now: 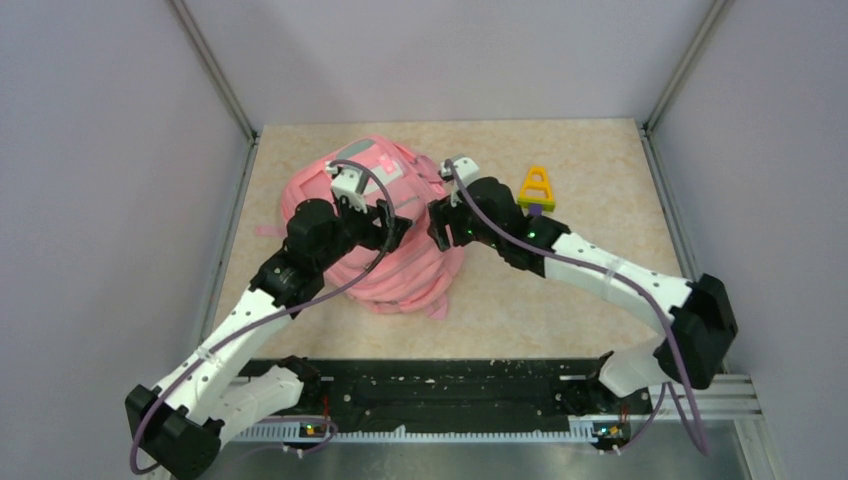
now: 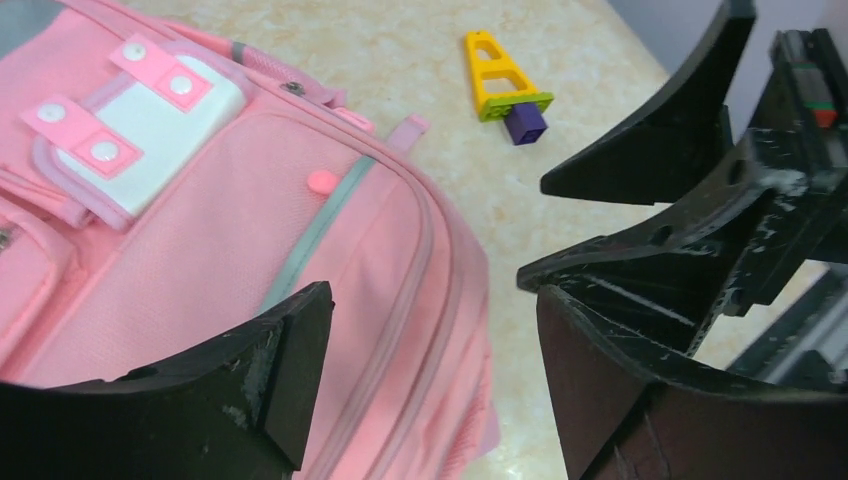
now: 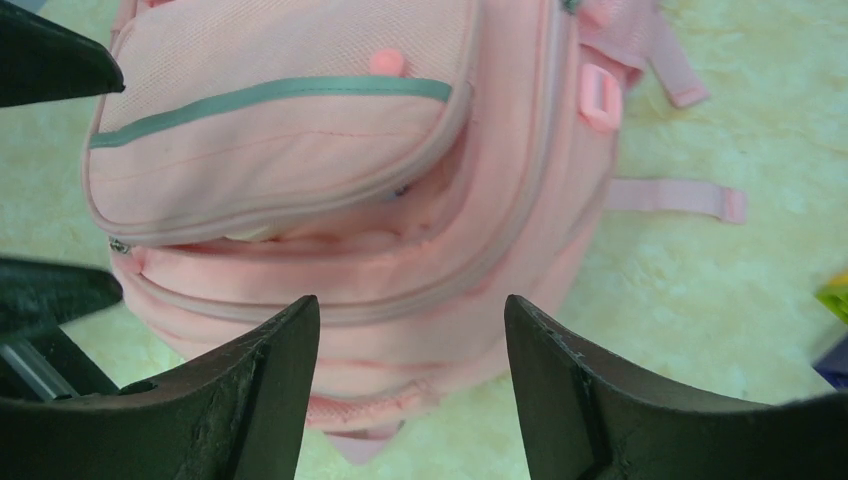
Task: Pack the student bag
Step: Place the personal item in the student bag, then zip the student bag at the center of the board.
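Starting at the left, our left claw (image 2: 428, 310) stands spread wide with nothing between its fingers, hanging just over the front pocket of the student bag (image 1: 405, 285). The bag lies on the desk (image 1: 560, 290), left of centre, under both wrists. Our right claw (image 3: 410, 310) is also parted and empty, poised above the bag's zipped edge. Further right, well apart from the bag, a yellow toy block (image 1: 537, 190) with a purple piece lies on the bare desk.

We see two risks. The two claws sit very close over the same patch of fabric, so a careless reach by either arm could knock black fingers together. And with neither claw holding the fabric, we judge that any opening may slump shut before something goes in.

The left wrist view shows the white-pink patch (image 2: 150, 130) and the other claw's fingers (image 2: 650, 150) just beside ours. Only the right wrist view shows a seam gaping under the pocket flap; whether that zip is open we cannot tell. The top view alone shows both arms.
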